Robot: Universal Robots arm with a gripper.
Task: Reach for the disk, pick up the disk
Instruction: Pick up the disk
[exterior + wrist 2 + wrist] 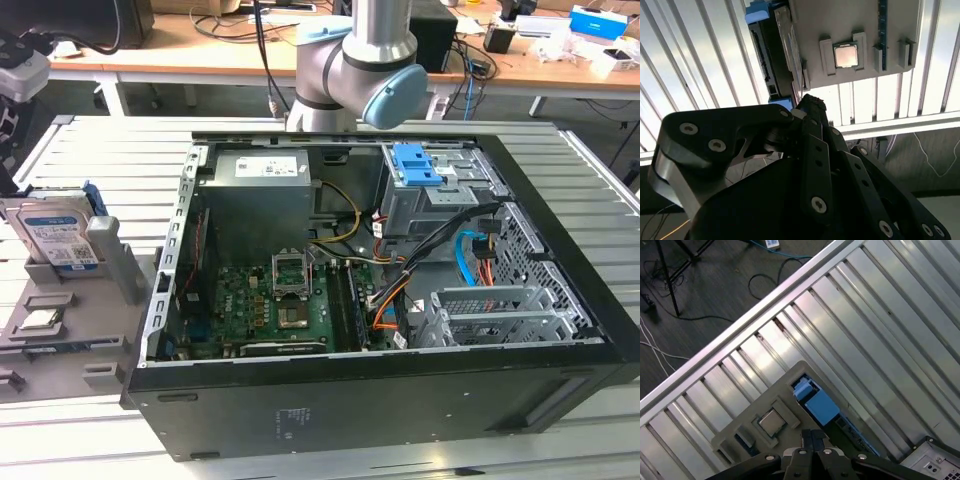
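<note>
disk (pixel 52 236) stands on edge in a grey holder (pixel 118 262) on the slatted worktop (pixel 100 150) — likely offered for a pinch — while the end effector (pixel 812 439), closed and empty, hovers above.

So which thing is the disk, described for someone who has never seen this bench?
In the exterior view, a grey holder sits on the exterior view's left of the open black computer case. The disk stands on edge at its far end: a silver-grey slab with a white-and-blue label and blue rails, unlike the small square chip lying flat in front.
</note>
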